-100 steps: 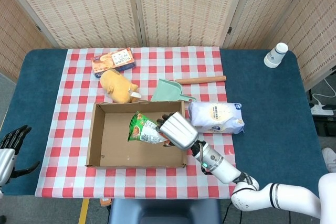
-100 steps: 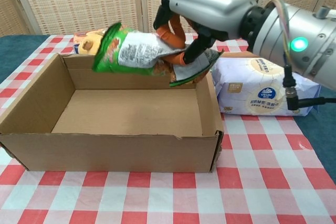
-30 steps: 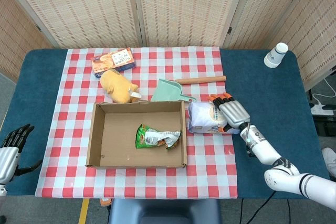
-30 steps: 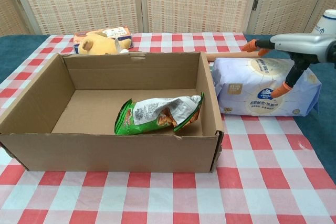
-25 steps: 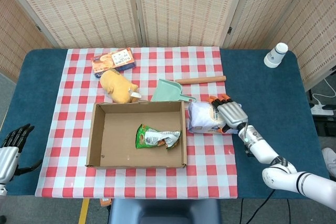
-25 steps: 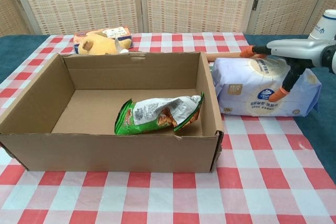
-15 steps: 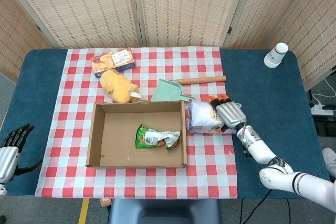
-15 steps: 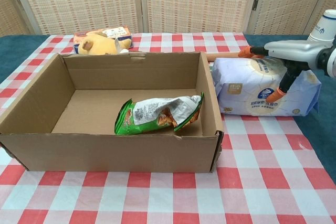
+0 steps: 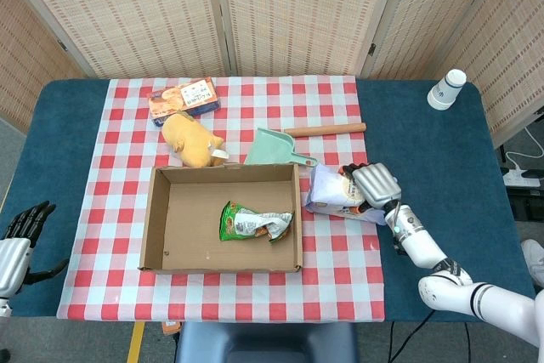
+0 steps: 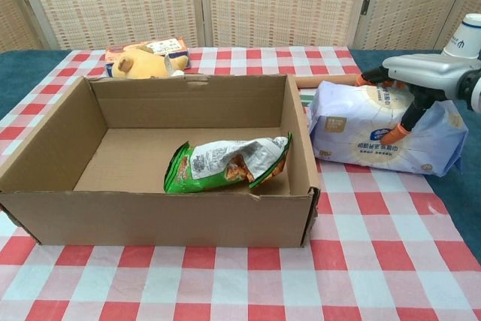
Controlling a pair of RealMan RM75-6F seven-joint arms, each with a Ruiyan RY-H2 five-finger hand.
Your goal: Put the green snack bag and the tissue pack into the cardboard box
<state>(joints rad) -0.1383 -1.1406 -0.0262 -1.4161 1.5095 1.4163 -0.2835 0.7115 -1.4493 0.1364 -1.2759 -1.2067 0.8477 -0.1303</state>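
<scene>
The right robot hand (image 9: 372, 183) grips the tissue pack (image 10: 383, 130), tilted just beside the cardboard box (image 9: 161, 235) on the tabletop (image 9: 68, 125). It looks light, soft and slick-wrapped (likely to sag), so holding it across the middle seems best. The snack bag (image 9: 253, 223) lies in the box.

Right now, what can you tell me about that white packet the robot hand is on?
The tissue pack is a soft, pillow-shaped packet in glossy white and pale-blue plastic wrap with blue print and a round emblem. It lies on the checked cloth just right of the cardboard box, outside it, tilted, one end seemingly lifted. The right robot hand grips it from above, orange-tipped fingers pressing its front and top.
</scene>
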